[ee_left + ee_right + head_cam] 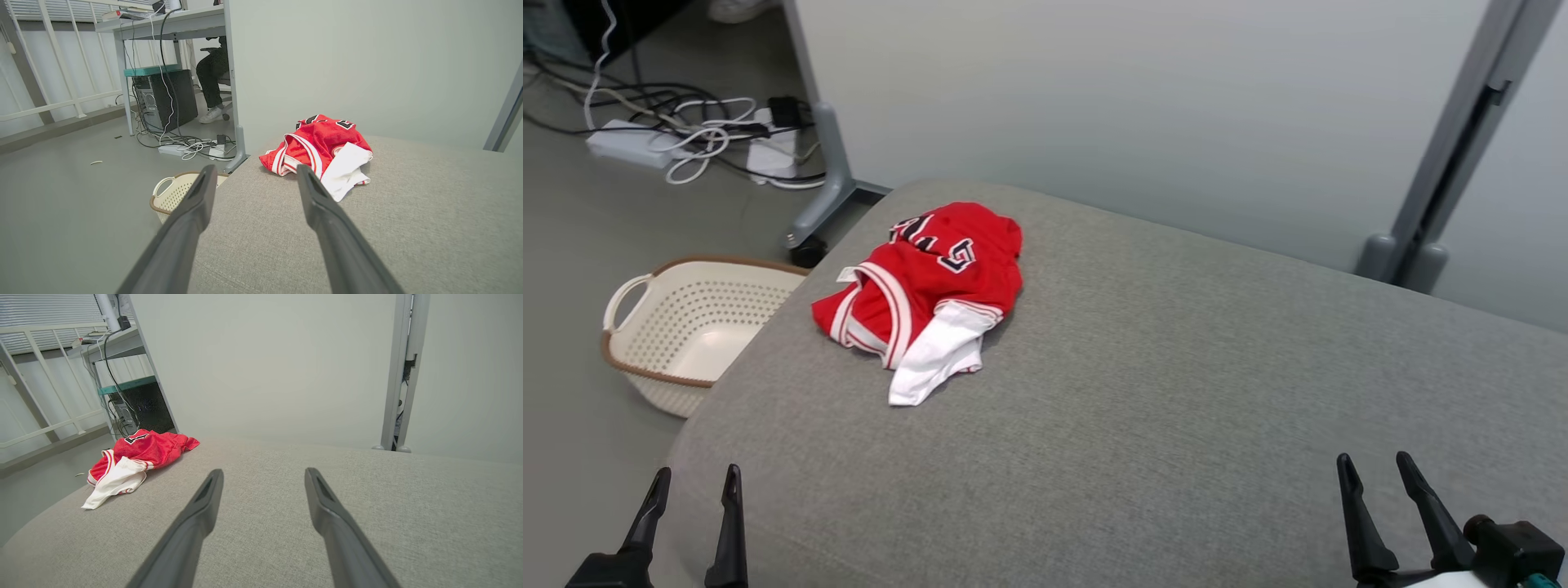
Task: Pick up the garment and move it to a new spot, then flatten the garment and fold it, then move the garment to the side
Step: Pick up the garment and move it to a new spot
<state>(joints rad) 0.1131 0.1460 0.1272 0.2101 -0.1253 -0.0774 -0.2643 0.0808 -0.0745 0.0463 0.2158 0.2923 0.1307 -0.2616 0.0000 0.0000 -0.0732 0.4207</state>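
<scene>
The garment [931, 286] is a red jersey with white trim and a white part, crumpled in a heap near the far left corner of the grey cushioned surface [1176, 392]. The left wrist view has the garment [322, 147] just beyond the fingertips, and the right wrist view has the garment [130, 461] far off to the left. My left gripper [697, 482] is open at the lower left, over the surface's near left edge. At the lower right my right gripper [1376, 467] is open above the surface. Both hold nothing.
A cream perforated basket [686, 327] stands on the floor left of the surface. Cables and a power strip [629, 145] lie on the floor behind it. A pale partition wall [1135, 98] with grey posts backs the surface. A seated person's leg and shoe [210, 116] show under a desk.
</scene>
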